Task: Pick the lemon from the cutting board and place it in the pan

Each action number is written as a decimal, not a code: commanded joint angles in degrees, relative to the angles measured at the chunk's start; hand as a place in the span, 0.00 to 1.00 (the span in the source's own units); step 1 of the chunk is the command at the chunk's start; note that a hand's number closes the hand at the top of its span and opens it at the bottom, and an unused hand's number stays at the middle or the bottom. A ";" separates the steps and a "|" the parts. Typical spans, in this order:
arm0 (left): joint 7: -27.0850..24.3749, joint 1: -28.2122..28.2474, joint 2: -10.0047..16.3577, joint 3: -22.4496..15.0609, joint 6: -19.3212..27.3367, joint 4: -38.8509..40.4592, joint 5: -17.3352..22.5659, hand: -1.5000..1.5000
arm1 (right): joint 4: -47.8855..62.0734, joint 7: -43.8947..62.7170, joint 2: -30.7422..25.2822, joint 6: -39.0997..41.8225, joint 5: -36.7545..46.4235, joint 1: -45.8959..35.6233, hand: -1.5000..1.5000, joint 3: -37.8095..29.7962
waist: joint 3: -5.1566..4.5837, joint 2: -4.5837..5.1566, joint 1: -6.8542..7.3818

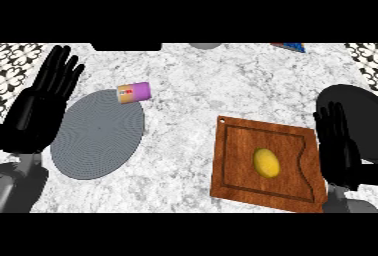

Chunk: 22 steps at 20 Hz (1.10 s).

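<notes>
1. The brown wooden cutting board (238, 170) lies nearest, flat, with a groove round its edge.
2. The lemon (266, 163) sits in the board's middle, yellow, smooth and egg-shaped.
3. The black right hand (341, 150) is beside the board, fingers straight, holding nothing.
4. A grey ribbed plate (96, 145) lies to the left.
5. The left hand (37, 110) is open too.
6. The black round pan (358, 99) shows behind the right hand.
7. A purple and orange can (134, 93) lies at the plate's far rim.

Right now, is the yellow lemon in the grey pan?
Not in. The oval yellow lemon lies on the brown wooden cutting board; the round grey pan sits apart.
</notes>
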 commanded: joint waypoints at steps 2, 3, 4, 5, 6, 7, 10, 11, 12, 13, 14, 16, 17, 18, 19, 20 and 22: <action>3.22 8.27 -2.02 -0.65 3.72 0.80 -1.32 0.50 | -1.46 1.18 -0.65 0.41 1.16 0.65 1.00 0.99 | -0.91 0.52 0.17; 2.37 11.74 -4.84 -1.66 6.29 3.12 -1.90 0.50 | -4.00 2.11 -0.28 0.05 2.27 2.76 1.00 3.14 | -0.98 0.43 0.03; 2.79 12.77 -6.05 -1.09 7.82 7.44 -1.74 0.50 | -4.99 3.74 -1.06 -0.34 3.14 3.15 1.00 4.05 | -1.07 0.63 -0.47; 3.28 16.54 -7.55 -1.56 9.14 8.97 -1.41 0.50 | -5.49 4.55 -1.67 -0.56 3.42 2.31 1.00 4.10 | -1.12 0.65 0.19; 6.82 18.30 -7.59 -1.00 10.61 9.74 -0.18 0.50 | -4.81 5.24 -2.76 -0.92 5.23 2.09 1.00 4.94 | -1.09 0.70 0.98; 5.96 16.81 -8.29 -2.45 8.78 10.69 -0.05 0.50 | -4.62 1.45 -10.32 1.59 17.34 3.68 1.00 11.16 | -1.55 1.13 0.99; 4.93 19.08 -10.18 -2.07 10.47 12.45 -0.07 0.50 | -9.57 -4.74 -2.92 -17.15 26.13 10.90 0.00 10.10 | -1.40 0.14 -2.45; 4.91 19.03 -10.70 -2.65 11.07 12.40 -0.67 0.50 | -11.87 -6.17 0.13 -20.11 28.92 13.58 0.00 13.32 | -1.28 0.03 -2.66; 4.67 19.77 -11.44 -3.29 11.85 12.10 -1.20 0.50 | -12.69 -7.82 2.99 -22.87 31.64 16.89 0.00 16.42 | -1.21 -0.04 -2.70; 3.93 20.86 -11.46 -2.77 12.13 12.82 -1.32 0.50 | -15.60 -7.12 2.94 -25.03 34.42 19.37 0.00 18.28 | -1.23 -0.02 -2.52; 4.21 20.36 -10.59 -1.75 10.97 13.10 -0.35 0.50 | -15.44 -6.98 4.76 -29.04 38.13 21.71 0.00 20.37 | -1.25 0.10 -2.45; 3.13 19.45 -11.46 -2.00 11.18 13.25 -0.85 0.50 | -16.52 -5.52 6.35 -35.04 44.61 26.54 0.00 23.56 | -1.20 0.31 -2.28; 3.55 20.98 -11.76 -3.54 10.82 11.16 -1.16 0.50 | -15.26 -3.01 7.30 -38.54 48.78 26.18 0.00 24.29 | -1.15 0.40 -1.21; 3.92 20.62 -14.00 -5.88 14.12 10.87 -3.64 0.50 | -20.04 1.59 5.09 -38.38 50.99 28.02 0.00 24.39 | -1.14 0.42 -1.43; 3.93 19.87 -11.97 -3.54 11.39 12.09 -1.83 0.50 | -20.66 4.18 6.59 -40.34 54.36 30.31 0.00 26.23 | -1.14 0.55 -1.23; 2.85 20.30 -11.72 -3.37 10.77 12.42 -1.97 0.50 | -19.93 8.75 7.36 -41.66 59.57 28.70 0.00 26.69 | -1.21 0.70 -0.68; 1.42 18.64 -14.88 -4.88 12.42 15.23 -3.54 0.50 | -22.10 19.28 6.17 -37.71 65.45 25.04 0.00 23.51 | -1.18 0.92 -0.41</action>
